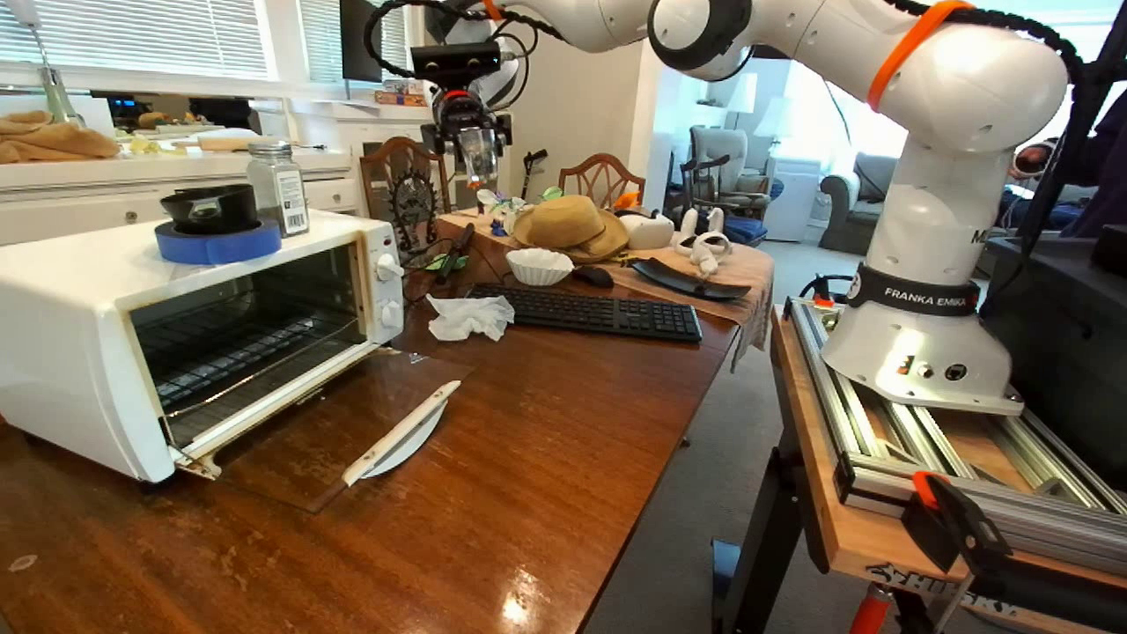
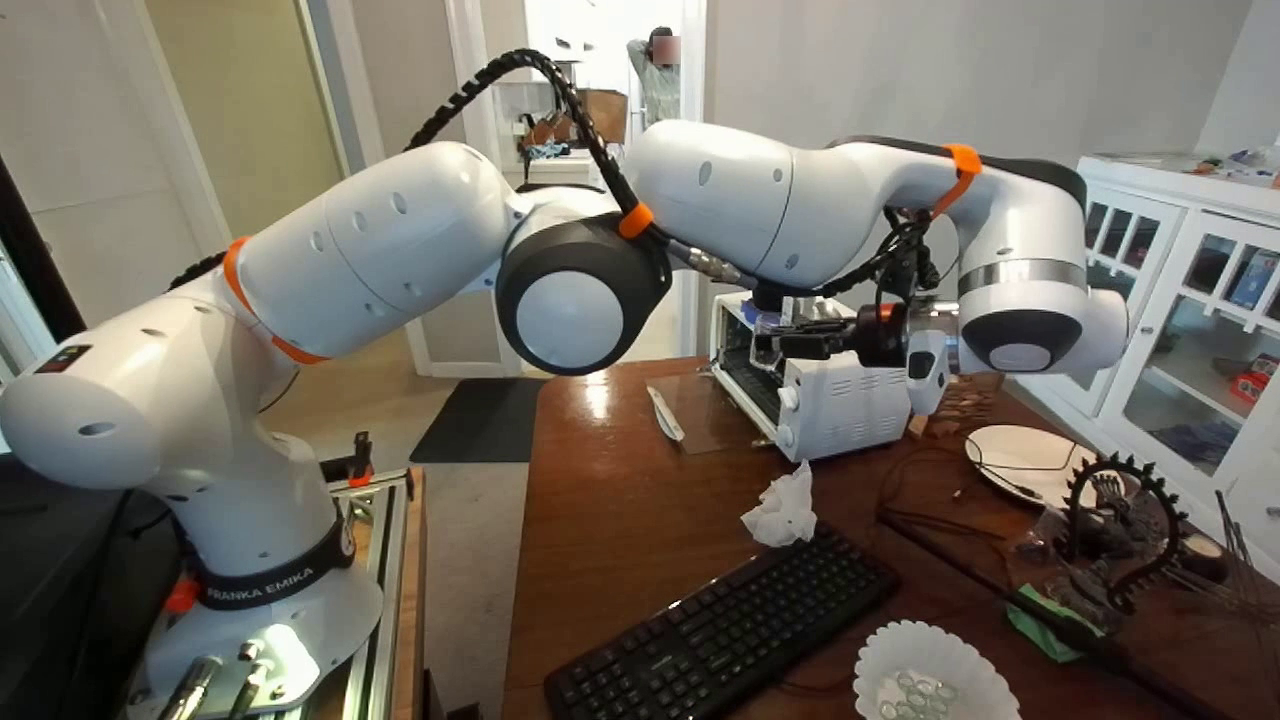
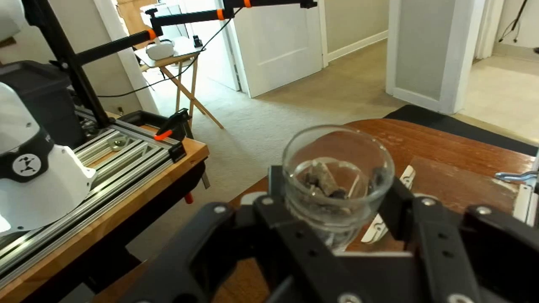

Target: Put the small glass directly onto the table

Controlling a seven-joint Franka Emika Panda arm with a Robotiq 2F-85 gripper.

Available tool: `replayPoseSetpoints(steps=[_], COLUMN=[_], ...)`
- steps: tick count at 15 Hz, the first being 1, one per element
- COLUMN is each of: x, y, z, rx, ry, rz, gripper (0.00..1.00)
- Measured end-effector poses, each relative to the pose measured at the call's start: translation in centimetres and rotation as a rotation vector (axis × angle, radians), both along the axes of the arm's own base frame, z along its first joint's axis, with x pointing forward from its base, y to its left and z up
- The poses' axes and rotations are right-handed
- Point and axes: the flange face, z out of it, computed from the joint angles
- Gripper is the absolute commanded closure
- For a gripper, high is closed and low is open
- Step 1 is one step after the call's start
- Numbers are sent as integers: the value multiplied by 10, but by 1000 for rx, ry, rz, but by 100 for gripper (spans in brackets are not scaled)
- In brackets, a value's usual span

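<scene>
The small glass is a short clear tumbler held between the two black fingers of my gripper, its rim up. Something greyish shows in or through its bottom; I cannot tell which. In both exterior views the gripper is shut on the small glass and holds it in the air, apart from the table. The table is glossy reddish-brown wood, also in the wrist view.
The white toaster oven stands with its glass door folded down. Blue tape and a shaker jar are on it. A crumpled tissue, keyboard and white fluted bowl lie on the table.
</scene>
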Motion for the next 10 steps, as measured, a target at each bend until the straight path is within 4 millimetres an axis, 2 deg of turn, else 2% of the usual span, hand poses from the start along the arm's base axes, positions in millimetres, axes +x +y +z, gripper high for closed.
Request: replayPoseSetpoints(steps=[3, 4, 6, 8, 9, 10], x=[-6, -6, -2, -1, -1, -1], y=[-3, -5, -7, -7, -6, -6], z=[-22, -30, -40, -42, -41, -41], rx=[-10, -7, 16, 27, 29, 30], ry=[45, 52, 33, 27, 26, 26], rz=[-2, -16, -53, -61, -61, -61], gripper=[69, 44, 44, 44, 69, 69])
